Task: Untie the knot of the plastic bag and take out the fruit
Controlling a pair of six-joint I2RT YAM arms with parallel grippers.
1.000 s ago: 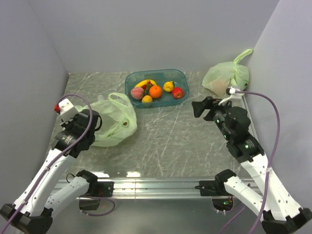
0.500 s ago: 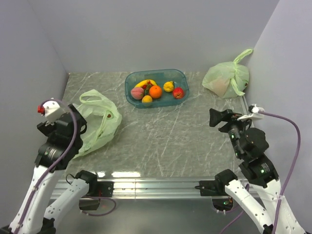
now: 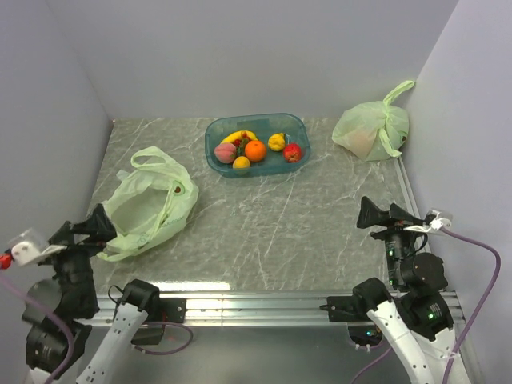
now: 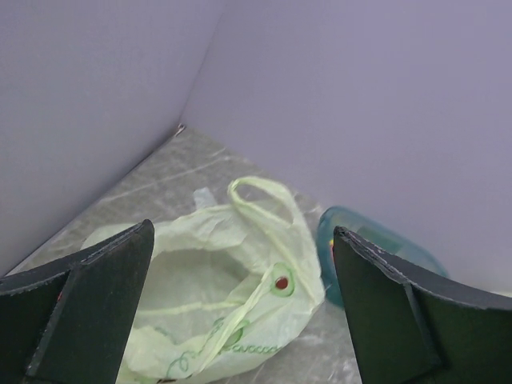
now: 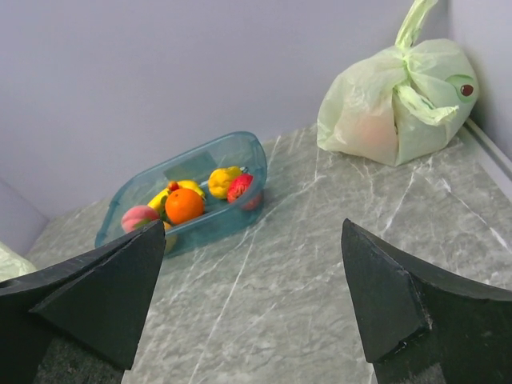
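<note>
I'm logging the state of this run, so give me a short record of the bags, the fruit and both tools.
plastic bag: front left, mouth open, handles untied, looks empty
fruit: in the teal tub, rear centre
second bag: rear right, tied shut, pinkish-orange showing through
left tool: open, holding nothing, by the plastic bag's near-left side
right tool: open, holding nothing

The pale green plastic bag (image 3: 148, 210) is lying open at centre left; the fruit (image 3: 255, 150) is sitting clustered at upper centre.
</note>
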